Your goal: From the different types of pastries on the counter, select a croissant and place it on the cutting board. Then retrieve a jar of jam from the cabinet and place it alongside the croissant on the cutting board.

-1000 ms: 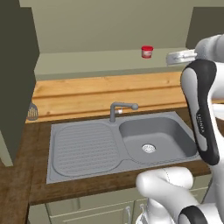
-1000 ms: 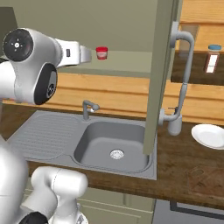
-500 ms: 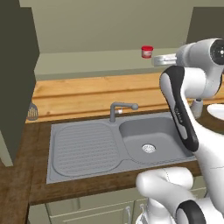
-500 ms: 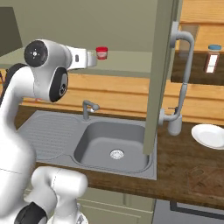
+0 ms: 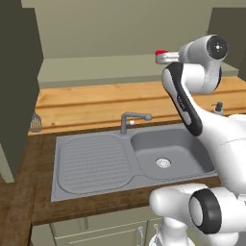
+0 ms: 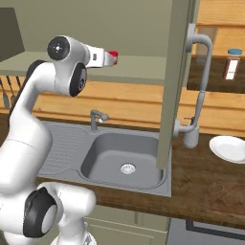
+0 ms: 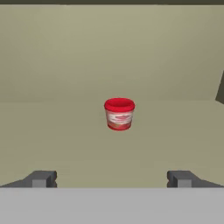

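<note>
The hand (image 7: 111,179) is spread wide, level with the jam jar (image 7: 119,113), which stands upright and alone on the cabinet shelf (image 7: 52,131), well ahead of the fingertips (image 7: 40,178). It should drive straight in, staying centred, and pinch below the red lid.

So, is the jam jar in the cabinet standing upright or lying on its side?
Upright. In the hand view the jam jar stands on the cabinet shelf with its red lid on top and its label level, ahead of the open pincer.
</note>
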You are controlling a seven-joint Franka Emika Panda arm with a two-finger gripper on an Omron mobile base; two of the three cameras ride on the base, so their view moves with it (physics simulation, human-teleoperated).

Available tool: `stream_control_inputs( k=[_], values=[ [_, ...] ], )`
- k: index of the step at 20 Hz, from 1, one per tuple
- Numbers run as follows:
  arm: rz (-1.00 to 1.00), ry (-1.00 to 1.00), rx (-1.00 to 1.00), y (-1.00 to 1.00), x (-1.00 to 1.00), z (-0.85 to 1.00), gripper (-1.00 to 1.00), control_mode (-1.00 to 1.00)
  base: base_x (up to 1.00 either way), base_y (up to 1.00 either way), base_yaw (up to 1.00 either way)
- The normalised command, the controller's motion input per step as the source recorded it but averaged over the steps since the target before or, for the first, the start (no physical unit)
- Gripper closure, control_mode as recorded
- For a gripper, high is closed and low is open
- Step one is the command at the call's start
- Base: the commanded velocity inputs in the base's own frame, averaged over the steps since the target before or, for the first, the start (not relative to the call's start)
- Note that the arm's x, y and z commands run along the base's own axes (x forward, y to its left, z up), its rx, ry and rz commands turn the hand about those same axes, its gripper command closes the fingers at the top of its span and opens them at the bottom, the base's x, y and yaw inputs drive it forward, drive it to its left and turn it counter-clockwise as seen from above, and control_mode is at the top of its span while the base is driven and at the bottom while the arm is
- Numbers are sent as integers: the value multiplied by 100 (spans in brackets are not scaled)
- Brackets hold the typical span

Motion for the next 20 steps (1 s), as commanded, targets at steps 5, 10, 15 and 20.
stream_control_inputs(
  k=[5,10,15,20],
  values=[
    [0,0,0,-5,67,-18,-100,-100,0,0,0],
    [0,0,0,-12,66,-15,-100,-100,0,0,0],
    [0,0,0,-8,68,-16,-100,-100,0,0,0],
    [0,0,1,0,72,-18,-100,-100,0,0,0]
  ],
)
